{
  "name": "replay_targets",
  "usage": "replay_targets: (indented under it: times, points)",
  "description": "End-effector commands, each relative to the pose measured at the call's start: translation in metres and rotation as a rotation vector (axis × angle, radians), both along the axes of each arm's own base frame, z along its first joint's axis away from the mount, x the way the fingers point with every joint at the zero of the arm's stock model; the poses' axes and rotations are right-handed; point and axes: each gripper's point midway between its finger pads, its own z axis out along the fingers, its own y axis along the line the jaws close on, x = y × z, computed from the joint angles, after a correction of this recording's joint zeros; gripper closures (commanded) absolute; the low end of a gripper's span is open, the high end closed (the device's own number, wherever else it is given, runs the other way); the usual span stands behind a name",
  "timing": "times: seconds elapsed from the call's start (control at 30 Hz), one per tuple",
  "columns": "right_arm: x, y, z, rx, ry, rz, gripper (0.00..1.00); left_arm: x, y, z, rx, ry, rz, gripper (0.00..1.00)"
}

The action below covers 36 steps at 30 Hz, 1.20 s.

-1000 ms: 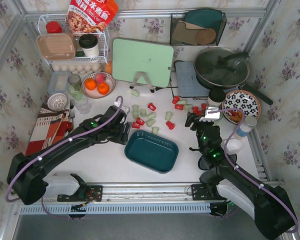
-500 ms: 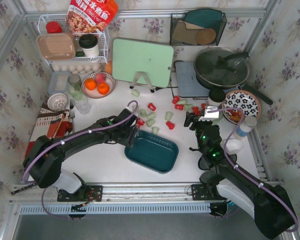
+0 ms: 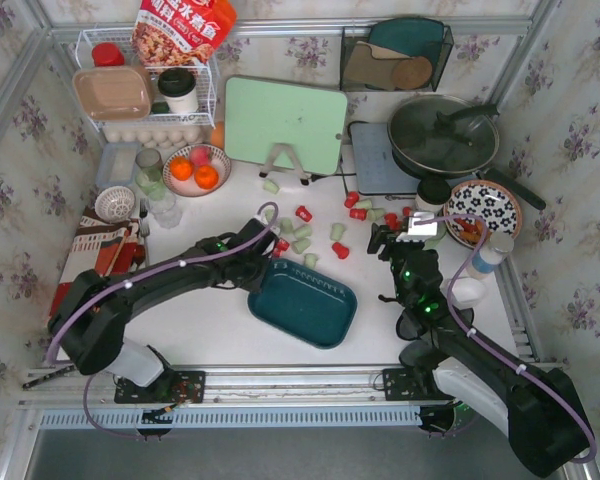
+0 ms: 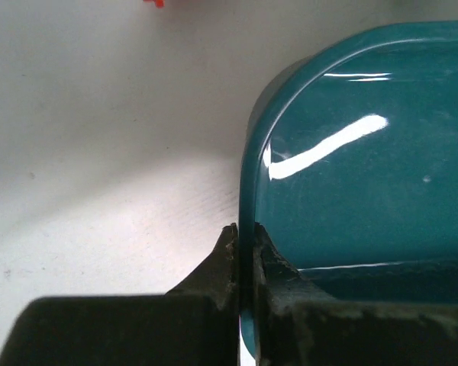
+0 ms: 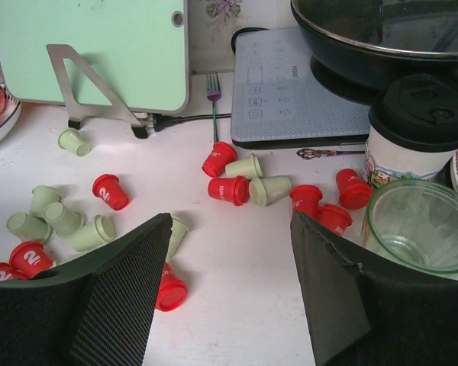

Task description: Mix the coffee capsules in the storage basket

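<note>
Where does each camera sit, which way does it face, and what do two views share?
Top: above and behind, looking down on the table, both arms showing.
Left wrist: low at the basket, left gripper shut on its rim.
Right wrist: low, facing the far side across scattered capsules, open right gripper framing them.
Shared: top and left wrist both show the basket; top and right wrist the capsules.
</note>
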Motion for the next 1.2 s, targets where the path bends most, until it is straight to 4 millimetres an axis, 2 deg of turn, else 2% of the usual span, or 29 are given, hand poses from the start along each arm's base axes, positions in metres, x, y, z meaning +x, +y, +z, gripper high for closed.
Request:
replay_targets:
  times: [0.0, 0.1, 0.2, 0.4, 0.5, 0.63, 0.7, 0.8, 0.87, 0.97, 1.17]
  points:
    - [0.002, 0.000, 0.002, 0.006, -0.001, -0.003, 0.29, 0.008, -0.002, 0.030, -0.071, -0.084, 0.050, 1.00]
    - [0.002, 0.000, 0.002, 0.005, 0.001, -0.005, 0.29, 0.011, 0.006, 0.064, -0.131, -0.169, 0.093, 1.00]
    - [0.002, 0.000, 0.002, 0.006, 0.000, -0.006, 0.29, 0.017, 0.032, 0.090, -0.113, -0.281, 0.177, 1.00]
    - [0.001, 0.001, 0.003, 0.010, -0.002, -0.003, 0.29, 0.035, 0.134, 0.125, 0.057, -0.447, 0.509, 1.00]
    - [0.001, 0.000, 0.003, 0.010, -0.003, -0.003, 0.29, 0.039, 0.165, 0.126, 0.007, -0.471, 0.709, 1.00]
    - [0.001, 0.000, 0.004, 0.012, -0.005, -0.003, 0.29, 0.050, 0.172, 0.121, -0.046, -0.533, 0.786, 1.00]
    - [0.001, 0.000, 0.003, 0.010, -0.002, -0.004, 0.29, 0.060, 0.172, 0.125, 0.001, -0.552, 0.735, 1.00]
    - [0.001, 0.002, 0.003, 0.013, -0.002, 0.005, 0.29, 0.071, 0.185, 0.128, 0.102, -0.522, 0.751, 1.00]
    - [0.001, 0.003, 0.003, 0.012, 0.000, 0.012, 0.29, 0.073, 0.196, 0.129, 0.092, -0.496, 0.834, 1.00]
    - [0.002, 0.004, 0.003, 0.011, 0.004, 0.013, 0.29, 0.071, 0.202, 0.123, 0.024, -0.503, 0.946, 1.00]
    - [0.002, 0.007, 0.004, 0.016, 0.007, 0.028, 0.29, 0.062, 0.205, 0.093, -0.032, -0.445, 1.165, 1.00]
